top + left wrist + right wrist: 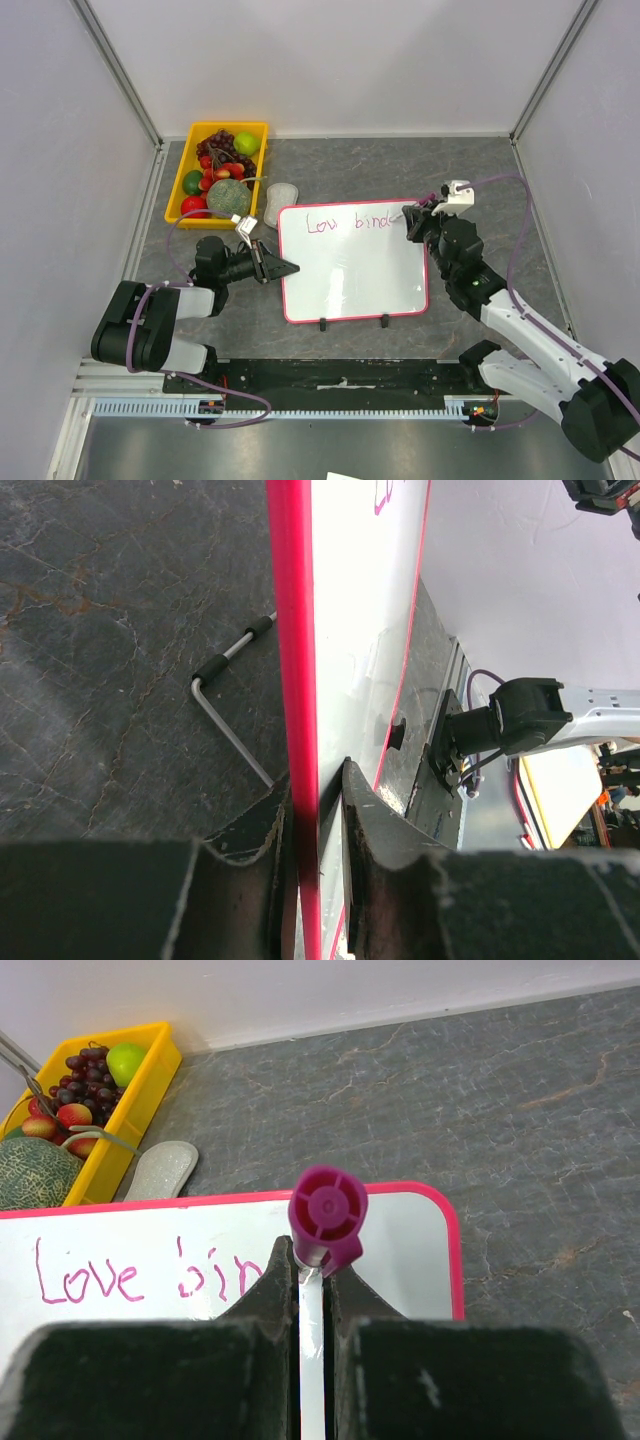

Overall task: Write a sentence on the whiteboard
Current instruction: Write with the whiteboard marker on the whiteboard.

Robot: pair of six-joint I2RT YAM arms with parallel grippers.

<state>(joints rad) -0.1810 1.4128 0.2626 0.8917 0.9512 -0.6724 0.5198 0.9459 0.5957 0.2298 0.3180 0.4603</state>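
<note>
- Pinching left frame of whiteboard (pixel 350 285) in left gripper (pixel 287 268) (stiff, light, glossy, probably slippery; best held by that edge).
- Clenching marker (pixel 325 1215) in right gripper (pixel 412 222), beside sentence (pixel 350 222).

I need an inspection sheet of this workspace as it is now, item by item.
Surface: dark grey marbled table top, no spills seen.
Job's things: glossy white pink-framed whiteboard; pink handwritten sentence unfinished, "Love bin" readable.
Clutter: yellow plastic tray of fruit; pale oblong pad beside it.
Grippers: left gripper shut on whiteboard's left edge; right gripper shut on white magenta-capped marker.
Cables: purple cable loops beside right arm, off the board.
Surroundings: plain white enclosure walls.
</note>
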